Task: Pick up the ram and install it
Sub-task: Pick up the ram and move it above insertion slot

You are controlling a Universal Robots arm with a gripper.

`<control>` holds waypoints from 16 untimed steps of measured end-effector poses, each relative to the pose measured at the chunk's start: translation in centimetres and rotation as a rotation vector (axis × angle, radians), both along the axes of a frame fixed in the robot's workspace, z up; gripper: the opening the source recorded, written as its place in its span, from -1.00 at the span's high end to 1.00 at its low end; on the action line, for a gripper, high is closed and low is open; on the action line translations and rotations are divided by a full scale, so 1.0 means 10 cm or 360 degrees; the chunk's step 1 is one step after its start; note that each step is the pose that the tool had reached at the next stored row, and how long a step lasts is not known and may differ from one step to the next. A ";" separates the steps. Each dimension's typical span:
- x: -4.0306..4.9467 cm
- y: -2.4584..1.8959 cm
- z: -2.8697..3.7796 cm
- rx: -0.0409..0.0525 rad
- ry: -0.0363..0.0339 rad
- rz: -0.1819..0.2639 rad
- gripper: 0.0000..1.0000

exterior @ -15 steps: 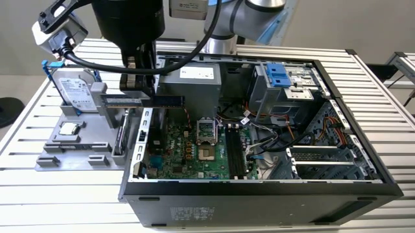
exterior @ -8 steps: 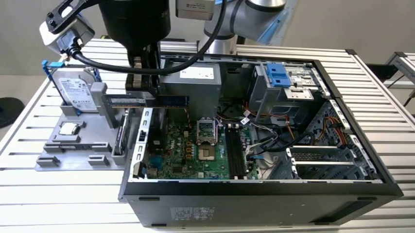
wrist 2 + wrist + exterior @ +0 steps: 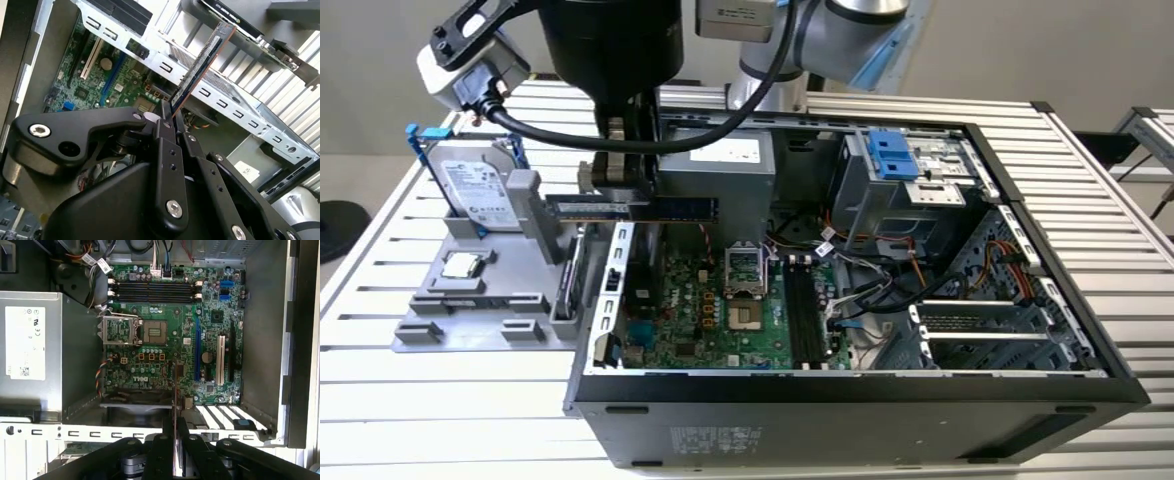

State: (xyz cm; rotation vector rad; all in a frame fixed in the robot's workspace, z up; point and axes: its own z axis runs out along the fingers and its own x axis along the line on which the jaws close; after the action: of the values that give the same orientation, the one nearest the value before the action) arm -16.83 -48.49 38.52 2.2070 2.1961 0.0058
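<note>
Nearest, in the second wrist view, the gripper (image 3: 169, 119) pinching the ram (image 3: 202, 62), black fingers (image 3: 170, 165) pressed against the two faces of the thin dark blue stick. In the exterior view, held level and on edge over the slotted metal wall of the open computer case (image 3: 854, 400), on that view's left side, well above the board below. Just beyond, inside the case, the grey power supply (image 3: 714, 165), close beside the held stick. Lower down, the green motherboard (image 3: 165, 365) lying flat, with a square processor socket (image 3: 125, 332) near its middle. Past the socket, four long black memory slots (image 3: 154, 290) side by side. Farther, toward the exterior view's right, blue drive brackets (image 3: 901, 155) and loose cables (image 3: 881, 270). Outside the case, at the exterior view's left, a grey holder (image 3: 454, 320) on the slatted table (image 3: 440, 420), carrying an upright hard drive (image 3: 474, 185) and a small square chip (image 3: 460, 265).
</note>
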 end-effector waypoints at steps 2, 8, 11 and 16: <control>0.019 0.000 0.000 0.0000 0.0000 0.0000 1.00; 0.071 0.000 0.000 0.0000 0.0000 0.0000 1.00; 0.090 -0.001 0.000 0.0000 0.0000 0.0000 1.00; 0.114 0.000 0.000 0.0000 0.0000 0.0000 1.00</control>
State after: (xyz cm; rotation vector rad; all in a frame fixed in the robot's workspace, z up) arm -15.69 -48.49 38.52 2.2069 2.1961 0.0058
